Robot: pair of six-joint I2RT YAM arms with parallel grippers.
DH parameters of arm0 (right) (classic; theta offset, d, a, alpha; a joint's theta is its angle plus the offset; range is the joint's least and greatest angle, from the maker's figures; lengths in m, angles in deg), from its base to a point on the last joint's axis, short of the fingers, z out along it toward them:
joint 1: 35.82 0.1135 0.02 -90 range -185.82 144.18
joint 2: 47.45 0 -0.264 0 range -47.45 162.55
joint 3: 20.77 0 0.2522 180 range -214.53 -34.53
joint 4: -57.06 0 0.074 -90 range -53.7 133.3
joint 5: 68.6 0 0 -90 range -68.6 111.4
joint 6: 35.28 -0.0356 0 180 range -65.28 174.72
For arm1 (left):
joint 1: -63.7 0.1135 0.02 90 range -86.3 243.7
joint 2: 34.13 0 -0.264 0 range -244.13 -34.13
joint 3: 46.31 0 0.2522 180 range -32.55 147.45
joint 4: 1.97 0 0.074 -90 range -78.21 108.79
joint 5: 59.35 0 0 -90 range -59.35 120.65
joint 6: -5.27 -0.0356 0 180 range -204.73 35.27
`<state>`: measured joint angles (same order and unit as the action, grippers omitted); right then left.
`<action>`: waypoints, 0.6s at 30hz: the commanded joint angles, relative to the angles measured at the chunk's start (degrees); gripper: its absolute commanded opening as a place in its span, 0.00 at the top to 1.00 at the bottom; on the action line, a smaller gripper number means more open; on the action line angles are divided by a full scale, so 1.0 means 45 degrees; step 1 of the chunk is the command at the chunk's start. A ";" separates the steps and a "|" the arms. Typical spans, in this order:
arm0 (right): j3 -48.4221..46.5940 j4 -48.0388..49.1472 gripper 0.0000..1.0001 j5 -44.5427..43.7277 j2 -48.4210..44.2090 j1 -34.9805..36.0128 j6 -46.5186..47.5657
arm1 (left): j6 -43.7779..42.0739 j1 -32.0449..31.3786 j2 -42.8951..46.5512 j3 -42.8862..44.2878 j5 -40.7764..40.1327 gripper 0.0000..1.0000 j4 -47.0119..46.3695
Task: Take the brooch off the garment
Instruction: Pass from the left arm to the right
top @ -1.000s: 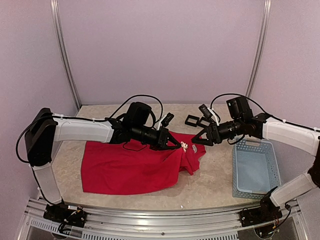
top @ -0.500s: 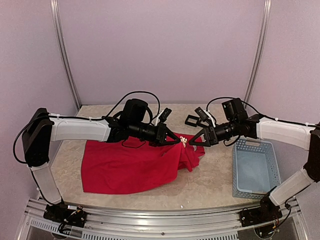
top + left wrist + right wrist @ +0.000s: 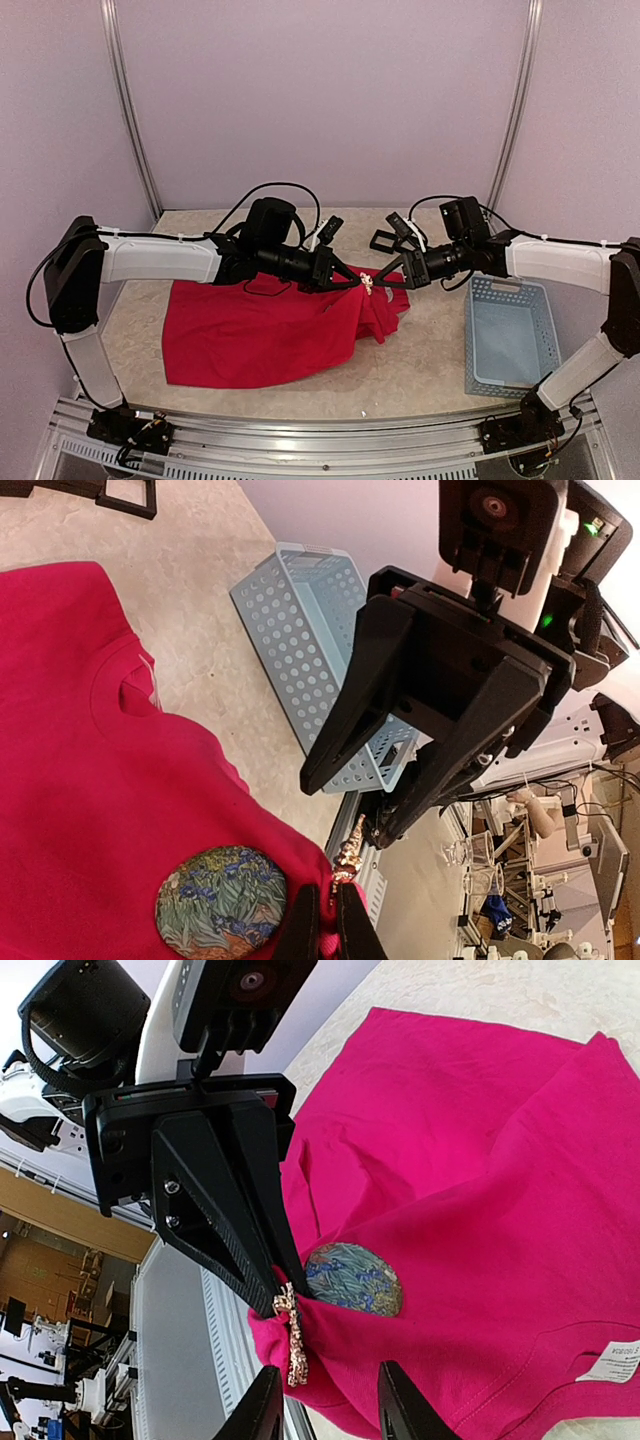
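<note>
The left gripper (image 3: 352, 283) was closed on a pinched fold of the garment (image 3: 260, 335), holding that peak raised while the rest of the bright red cloth draped down in soft creases onto the desk (image 3: 420, 370). The brooch (image 3: 292, 1345) sat at the very edge of that fold, right against the left fingertips (image 3: 272, 1290). It was a small, slender gold-coloured piece with a knobbly, glinting surface, and its long axis ran out from the cloth towards the right gripper (image 3: 330, 1410). That gripper was clearly the nearer free one, facing the left nose to nose. Its jaws stood partly apart, one finger on each side of the brooch's free end, and did not appear to have clamped it. The coming move seemed to turn on this alignment: the brooch lay straight ahead of the right gripper and roughly in line with its fingers, so closing on it and drawing back along that axis looked the likely path. Just beside the brooch, a round disc (image 3: 352, 1278) printed with blue-green flowers lay flat on the fabric. The pale blue perforated plastic basket (image 3: 470, 330) stood well apart on the right.
</note>
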<state>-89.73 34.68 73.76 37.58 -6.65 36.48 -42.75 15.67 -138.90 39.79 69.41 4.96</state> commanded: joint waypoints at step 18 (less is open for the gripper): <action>-0.0170 0.0758 1.00 -0.0642 -0.0001 0.0673 -0.0111 | -0.0180 -0.0128 0.0263 0.0529 -0.0057 0.90 0.0292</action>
<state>-89.86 37.89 74.44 39.00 -4.55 34.21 -43.21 15.67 -138.90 39.81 68.98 5.99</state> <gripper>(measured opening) 0.023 0.035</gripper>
